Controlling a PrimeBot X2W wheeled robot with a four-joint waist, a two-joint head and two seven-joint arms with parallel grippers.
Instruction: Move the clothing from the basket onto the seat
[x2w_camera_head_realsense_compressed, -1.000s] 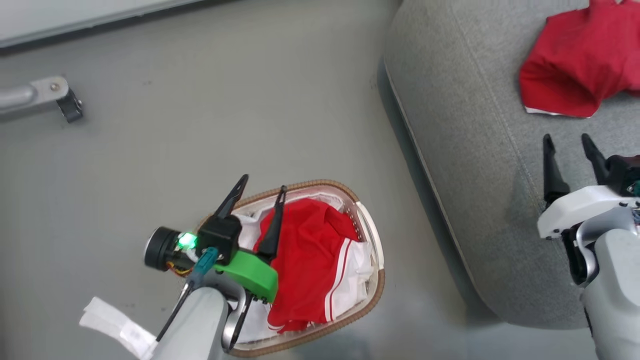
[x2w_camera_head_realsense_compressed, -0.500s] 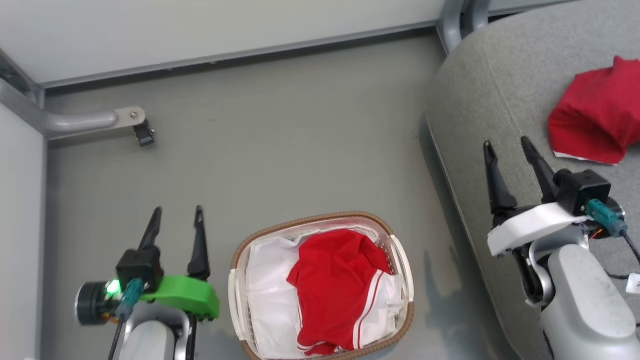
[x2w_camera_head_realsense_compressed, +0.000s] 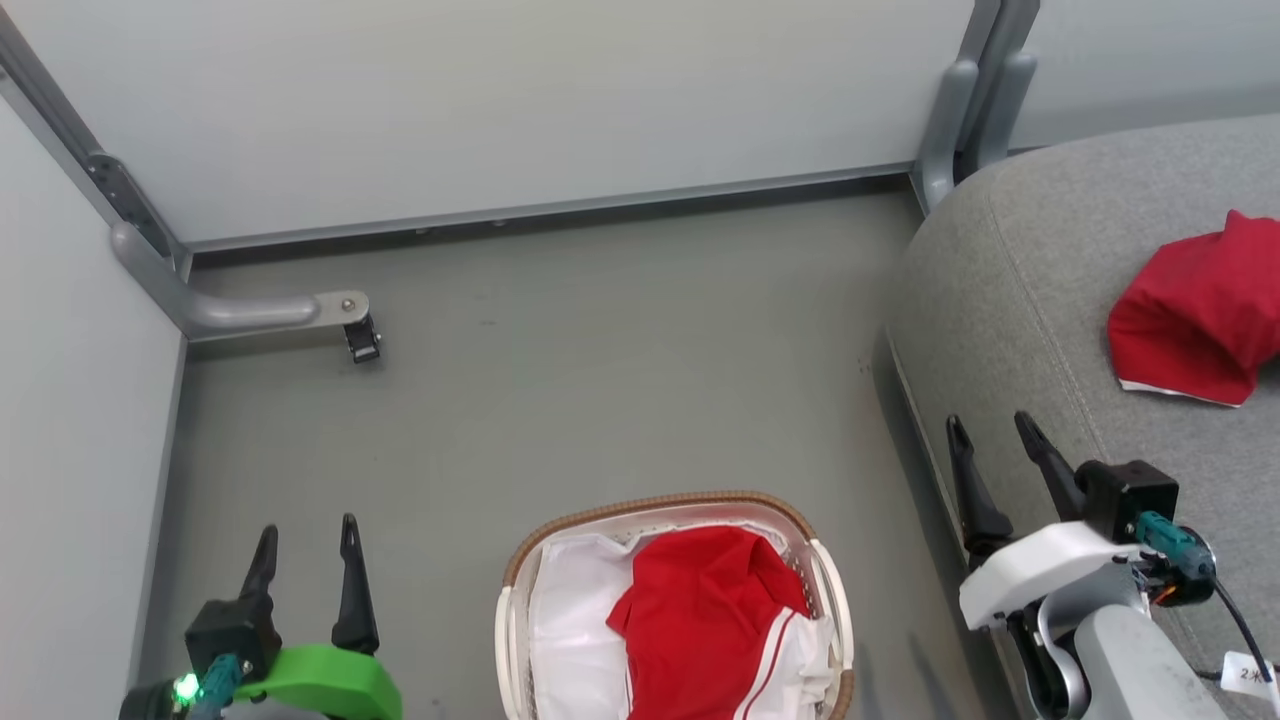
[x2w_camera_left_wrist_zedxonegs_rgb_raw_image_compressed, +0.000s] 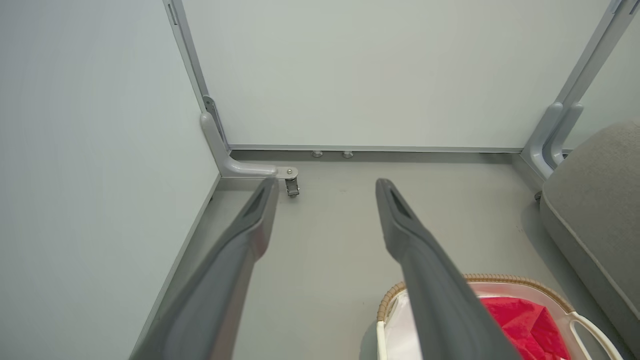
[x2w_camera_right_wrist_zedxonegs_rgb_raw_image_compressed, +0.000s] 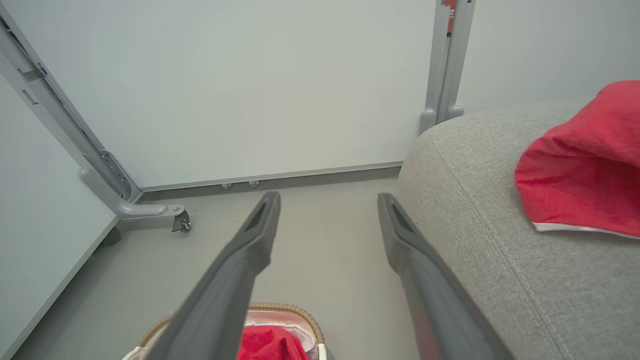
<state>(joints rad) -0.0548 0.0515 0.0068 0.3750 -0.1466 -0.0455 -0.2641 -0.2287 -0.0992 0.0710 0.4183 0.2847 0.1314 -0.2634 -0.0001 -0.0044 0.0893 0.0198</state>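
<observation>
A red garment with white stripes (x2w_camera_head_realsense_compressed: 715, 630) lies in the cream basket (x2w_camera_head_realsense_compressed: 660, 505) at the bottom middle of the head view, over a white liner sheet (x2w_camera_head_realsense_compressed: 570, 630). A second red garment (x2w_camera_head_realsense_compressed: 1200, 310) rests on the grey sofa (x2w_camera_head_realsense_compressed: 1010, 300) at the right. My left gripper (x2w_camera_head_realsense_compressed: 307, 535) stands open over the floor, left of the basket, holding nothing. My right gripper (x2w_camera_head_realsense_compressed: 992, 428) is open and empty at the sofa's near edge. The basket (x2w_camera_left_wrist_zedxonegs_rgb_raw_image_compressed: 500, 282) and red cloth (x2w_camera_left_wrist_zedxonegs_rgb_raw_image_compressed: 525, 322) show in the left wrist view, the sofa garment (x2w_camera_right_wrist_zedxonegs_rgb_raw_image_compressed: 585, 165) in the right wrist view.
Pale partition walls (x2w_camera_head_realsense_compressed: 500, 100) close the back and left. A grey metal foot with a castor (x2w_camera_head_realsense_compressed: 345, 320) juts onto the floor at the left; a grey post (x2w_camera_head_realsense_compressed: 955, 130) stands by the sofa's far corner. Bare grey floor (x2w_camera_head_realsense_compressed: 600, 380) lies between walls, basket and sofa.
The head camera has tilted up, so basket, sofa and floor slid down the picture. Over the second, my left gripper came off the basket's garment and now stands left of the basket, empty.
</observation>
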